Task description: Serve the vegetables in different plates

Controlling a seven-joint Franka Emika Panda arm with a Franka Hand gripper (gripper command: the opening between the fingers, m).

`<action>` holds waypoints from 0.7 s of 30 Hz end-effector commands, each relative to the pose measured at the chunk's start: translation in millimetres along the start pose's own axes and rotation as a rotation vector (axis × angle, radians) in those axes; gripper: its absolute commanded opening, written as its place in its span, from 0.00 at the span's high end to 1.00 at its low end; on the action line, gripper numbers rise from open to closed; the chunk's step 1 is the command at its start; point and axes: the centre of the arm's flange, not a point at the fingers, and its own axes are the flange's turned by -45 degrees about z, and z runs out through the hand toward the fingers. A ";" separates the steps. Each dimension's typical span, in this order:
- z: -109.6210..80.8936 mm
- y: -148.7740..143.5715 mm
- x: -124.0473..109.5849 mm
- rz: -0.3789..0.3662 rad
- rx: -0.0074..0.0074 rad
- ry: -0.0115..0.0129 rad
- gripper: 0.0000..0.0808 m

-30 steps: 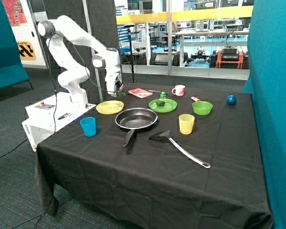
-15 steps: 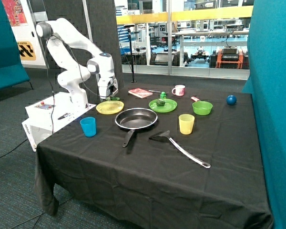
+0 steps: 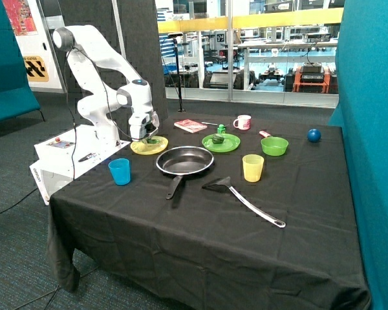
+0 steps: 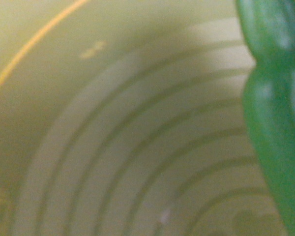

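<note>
- The gripper [image 3: 146,136] is lowered right over the yellow plate [image 3: 140,149], at the table corner nearest the robot's base.
- A bright green, elongated vegetable [image 3: 152,140] is seen at the gripper's tip, down at the plate's surface.
- In the wrist view, the ridged yellow plate [image 4: 113,147] fills nearly the whole picture, and the bright green vegetable [image 4: 278,108] is seen very close along one edge.
- Whether the jaws are clamped on the vegetable or apart cannot be told; the fingers are not made out in either view.
- The dark, round vegetable [image 3: 217,138] is found on the green plate [image 3: 231,146], which lies beyond the frying pan.
- The black frying pan [image 3: 184,161] is placed between the two plates and nearer the table's front, its handle pointed toward the front edge.
- A blue cup [image 3: 119,171] is stood near the yellow plate, toward the front.
- A yellow cup [image 3: 253,167] is stood beside the pan, just in front of a green bowl [image 3: 274,146].
- A spatula [image 3: 244,199] is laid in front of the yellow cup.
- A pink-and-white mug [image 3: 243,122] and a small green item [image 3: 221,128] are set behind the green plate.
- A blue ball [image 3: 314,135] is seen near the far corner.
</note>
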 end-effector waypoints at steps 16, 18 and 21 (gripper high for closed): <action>9.3 11.9 -12.2 0.013 -0.0014 -0.0014 0.08; 8.9 12.7 -12.7 0.015 -0.0014 -0.0014 0.05; 8.3 14.4 -13.4 0.013 -0.0014 -0.0014 0.03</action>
